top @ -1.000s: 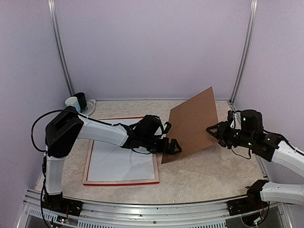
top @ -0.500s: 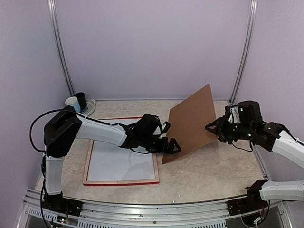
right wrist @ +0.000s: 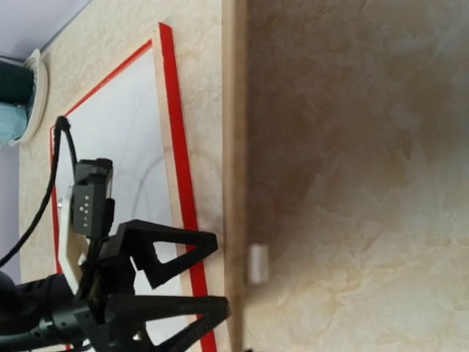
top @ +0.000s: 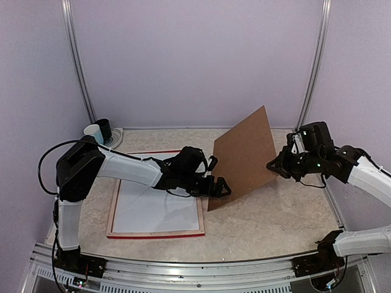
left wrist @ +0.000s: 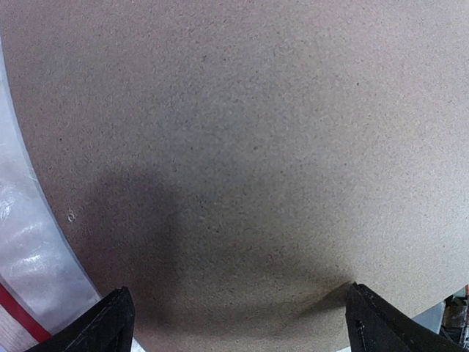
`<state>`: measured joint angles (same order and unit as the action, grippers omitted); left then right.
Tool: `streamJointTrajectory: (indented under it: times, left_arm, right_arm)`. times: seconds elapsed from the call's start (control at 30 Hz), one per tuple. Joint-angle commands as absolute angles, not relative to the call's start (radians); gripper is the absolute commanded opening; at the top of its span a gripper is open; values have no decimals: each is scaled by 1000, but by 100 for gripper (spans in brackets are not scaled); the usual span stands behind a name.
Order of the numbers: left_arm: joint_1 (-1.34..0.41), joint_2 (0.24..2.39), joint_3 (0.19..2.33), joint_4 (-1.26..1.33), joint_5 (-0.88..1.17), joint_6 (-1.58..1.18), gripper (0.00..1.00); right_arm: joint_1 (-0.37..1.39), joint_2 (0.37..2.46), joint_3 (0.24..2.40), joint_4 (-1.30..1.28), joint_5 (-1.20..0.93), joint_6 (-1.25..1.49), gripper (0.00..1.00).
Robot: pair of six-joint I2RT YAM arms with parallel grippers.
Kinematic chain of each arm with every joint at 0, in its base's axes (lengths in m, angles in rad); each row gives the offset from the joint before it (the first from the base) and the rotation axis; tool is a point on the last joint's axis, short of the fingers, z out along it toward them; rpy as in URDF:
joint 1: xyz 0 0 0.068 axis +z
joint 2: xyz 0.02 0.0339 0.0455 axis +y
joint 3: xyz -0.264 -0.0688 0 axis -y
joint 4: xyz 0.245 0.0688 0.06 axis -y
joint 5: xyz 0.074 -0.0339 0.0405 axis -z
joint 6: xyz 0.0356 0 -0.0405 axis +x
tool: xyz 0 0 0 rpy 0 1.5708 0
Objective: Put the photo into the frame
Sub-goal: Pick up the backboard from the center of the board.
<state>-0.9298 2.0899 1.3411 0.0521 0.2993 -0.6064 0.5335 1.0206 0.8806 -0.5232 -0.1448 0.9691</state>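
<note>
Toward the table's (top: 269, 226) right edge, right gripper (top: 274, 166) pinches a thin, grainy brown board (top: 244, 152), tilted up. Left gripper (top: 221, 187) reaches low, jaws wide, beside the flat red-rimmed frame (top: 157, 234).

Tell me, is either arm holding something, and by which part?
The right fingers pinch the brown board by its right edge. The left fingers are open, holding nothing.

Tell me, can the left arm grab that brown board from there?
Probably yes: the left gripper stands open beside the lower edge of the board, nothing between them; the right gripper holds its far side.
</note>
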Motion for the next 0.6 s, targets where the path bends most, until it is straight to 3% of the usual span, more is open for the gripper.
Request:
streamJointTrajectory:
  times: [0.0,0.3,0.57]
  left_arm:
    - [-920,2033,1338,34,281,-613,99]
    - [-854,1898,1393,-64,246,-593,99]
    - [-703,1581,1110,-133,115,-630,99]
  right_arm:
    - [545,1032,983,-566,-173,917,0]
    - [546,1078,1182,-698,-140,824,0]
    - [577,1099,1226,-760,-106,762,0]
